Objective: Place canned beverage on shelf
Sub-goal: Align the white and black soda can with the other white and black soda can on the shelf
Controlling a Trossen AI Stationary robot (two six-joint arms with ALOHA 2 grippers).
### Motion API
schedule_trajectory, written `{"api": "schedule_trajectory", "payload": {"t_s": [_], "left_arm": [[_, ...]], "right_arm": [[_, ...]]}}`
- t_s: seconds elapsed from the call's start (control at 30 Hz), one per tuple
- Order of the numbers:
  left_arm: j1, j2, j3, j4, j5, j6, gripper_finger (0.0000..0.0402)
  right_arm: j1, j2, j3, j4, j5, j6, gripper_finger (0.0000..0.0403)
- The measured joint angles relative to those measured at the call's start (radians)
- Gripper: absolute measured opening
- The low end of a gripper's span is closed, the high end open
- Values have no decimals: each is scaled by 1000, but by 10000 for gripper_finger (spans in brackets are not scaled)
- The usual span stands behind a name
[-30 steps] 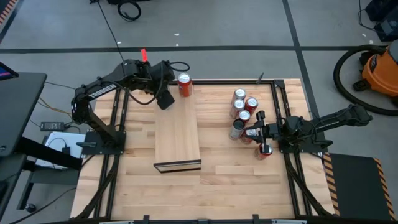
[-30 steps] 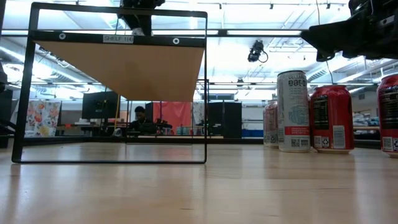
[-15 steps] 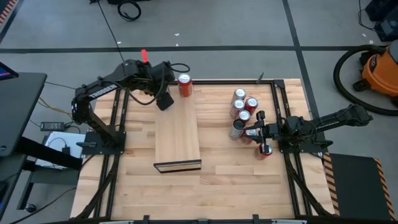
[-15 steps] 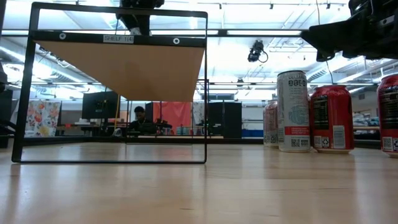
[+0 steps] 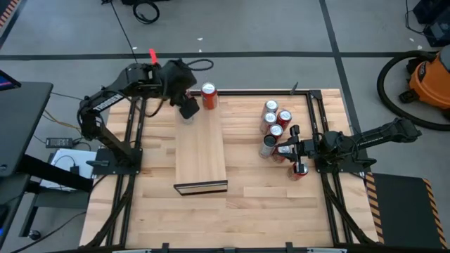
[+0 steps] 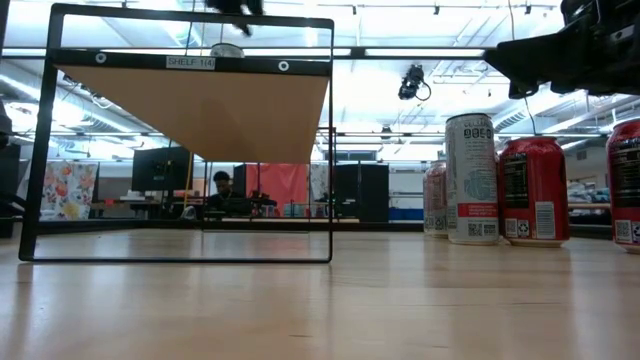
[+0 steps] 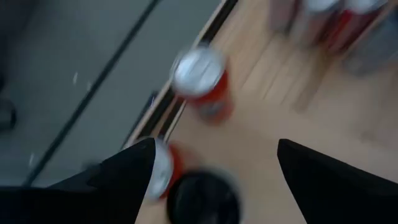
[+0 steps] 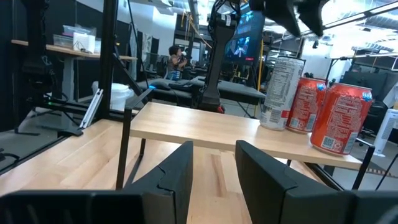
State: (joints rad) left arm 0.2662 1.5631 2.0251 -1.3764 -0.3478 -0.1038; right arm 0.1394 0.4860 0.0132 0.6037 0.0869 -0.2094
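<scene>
The shelf (image 5: 200, 151) is a pale wood slab raised on a black frame (image 6: 331, 140) at the table's middle. A can (image 5: 184, 117) stands on its far left corner; its top shows in the low view (image 6: 227, 50). My left gripper (image 5: 187, 107) hangs above that can, open and empty, with its fingers wide apart in the left wrist view (image 7: 214, 149). A red can (image 5: 209, 95) stands by the shelf's far end. My right gripper (image 5: 295, 149) is open and empty, well above the table at the right beside several cans (image 5: 275, 123).
Red and silver cans (image 6: 470, 180) stand grouped on the table right of the shelf, around my right gripper. Black rails (image 5: 313, 112) run along the table's sides. The shelf top (image 8: 199, 127) is bare from its middle to its near end.
My left gripper has risen above the shelf's far left corner. The can stays standing on the shelf, its top now showing in the low view where the gripper was.
</scene>
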Motion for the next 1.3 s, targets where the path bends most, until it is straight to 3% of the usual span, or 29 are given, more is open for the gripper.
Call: {"api": "schedule_trajectory", "payload": {"t_s": [0.1, 0.23, 0.3, 0.63, 1.0, 1.3], "left_arm": [[-58, 2, -4, 111, 6, 70, 350], [-126, 24, -22, 231, 10, 124, 350], [-146, 45, -37, 281, 13, 123, 350], [-209, 225, -58, 385, 67, 154, 350], [-207, 358, -56, 590, 66, 224, 350], [-207, 449, -56, 716, 65, 212, 350]], "right_arm": [[0, -1, 34, -74, 36, 23, 130], [9, 27, 200, -422, 120, 55, 130], [18, 53, 247, -508, 151, 60, 130], [68, 86, 338, -688, 334, 152, 130], [84, 85, 392, -901, 426, 218, 132], [84, 112, 394, -916, 424, 249, 166]]}}
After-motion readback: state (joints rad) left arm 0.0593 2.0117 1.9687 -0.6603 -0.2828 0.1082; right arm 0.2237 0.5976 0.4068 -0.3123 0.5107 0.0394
